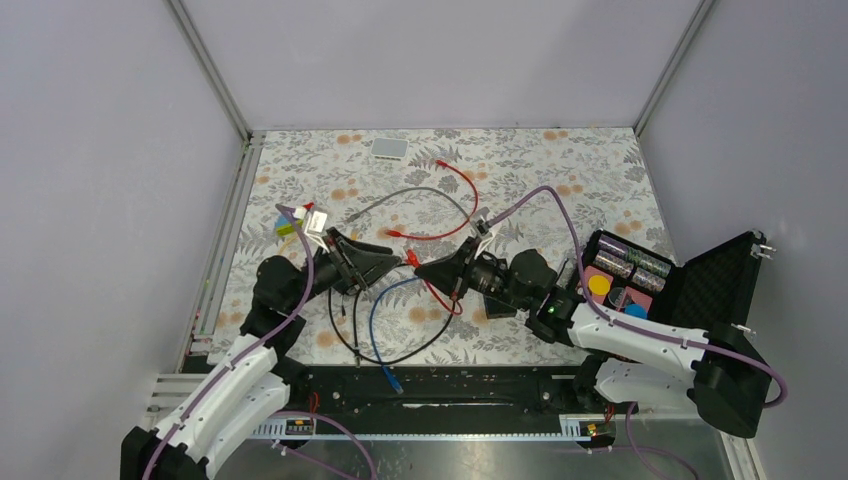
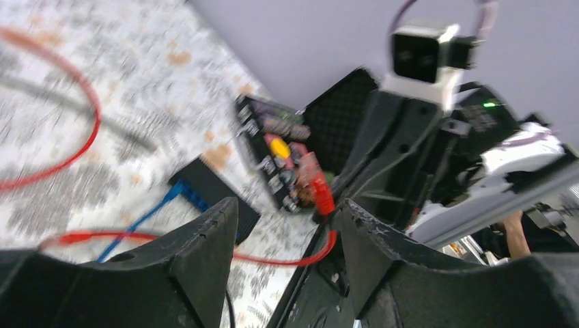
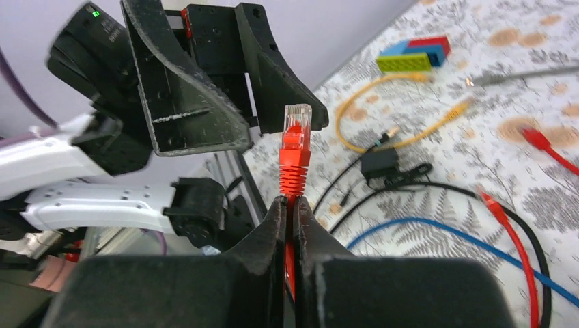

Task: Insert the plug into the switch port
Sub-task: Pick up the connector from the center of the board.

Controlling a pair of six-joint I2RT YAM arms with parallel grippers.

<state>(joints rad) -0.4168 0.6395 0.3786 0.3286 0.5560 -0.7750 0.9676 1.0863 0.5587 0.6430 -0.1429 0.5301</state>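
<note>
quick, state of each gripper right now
left gripper: open, nothing gripped
right gripper: closed, holding the red plug by its boot

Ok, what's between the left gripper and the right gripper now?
The red plug, clamped in the right gripper, its tip pointing toward the open left gripper; clearest in the right wrist view.

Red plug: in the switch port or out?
Out. The right gripper holds the plug level in air, apart from the switch.
</note>
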